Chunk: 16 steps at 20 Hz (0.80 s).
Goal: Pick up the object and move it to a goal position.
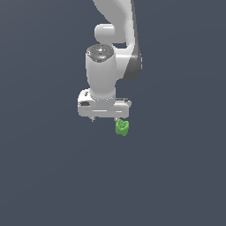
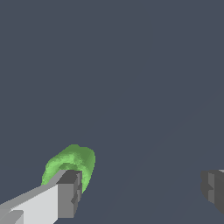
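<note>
Pincer point(image 1: 105, 119) spread wide, green blob point(image 1: 122, 127) beside one finger point(image 2: 65, 194)

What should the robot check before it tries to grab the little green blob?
1. Claw open: ok. In the wrist view the two fingers stand far apart.
2. Green blob in sight: ok, both views show it.
3. Blob between the fingers: not ok. In the wrist view it sits beside and past one finger, not in the gap; in the exterior view it lies below the claw's right end.
4. Claw holding something already: ok, the gap is bare.
5. Claw low enough: cannot tell; the plain dark ground shows no depth.
6. Goal spot known: cannot tell; no marker shows.
</note>
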Each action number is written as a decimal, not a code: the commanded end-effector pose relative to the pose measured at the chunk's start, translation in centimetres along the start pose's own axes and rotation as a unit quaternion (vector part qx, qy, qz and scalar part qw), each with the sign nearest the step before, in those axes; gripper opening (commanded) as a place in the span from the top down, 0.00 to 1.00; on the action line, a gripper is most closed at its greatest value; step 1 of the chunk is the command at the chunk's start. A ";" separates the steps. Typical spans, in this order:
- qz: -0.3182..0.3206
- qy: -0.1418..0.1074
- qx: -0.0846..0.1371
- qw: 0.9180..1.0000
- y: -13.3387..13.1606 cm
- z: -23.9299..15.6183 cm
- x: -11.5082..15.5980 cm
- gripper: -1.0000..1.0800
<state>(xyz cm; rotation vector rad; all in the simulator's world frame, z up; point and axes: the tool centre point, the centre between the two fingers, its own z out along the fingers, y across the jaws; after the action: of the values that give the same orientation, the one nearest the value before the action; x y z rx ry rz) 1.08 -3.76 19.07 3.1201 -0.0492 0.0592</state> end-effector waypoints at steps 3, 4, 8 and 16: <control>0.001 0.001 0.000 1.000 0.2 0.0 0.1 0.04; 0.003 0.002 -0.001 1.000 0.5 -0.1 0.2 0.04; 0.015 0.010 -0.003 1.000 2.5 -0.4 0.8 0.04; 0.013 0.011 -0.004 1.000 2.9 -0.4 0.9 0.04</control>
<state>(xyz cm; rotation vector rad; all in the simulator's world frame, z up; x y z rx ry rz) 1.86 -6.76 19.62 3.1105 -0.0984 0.0950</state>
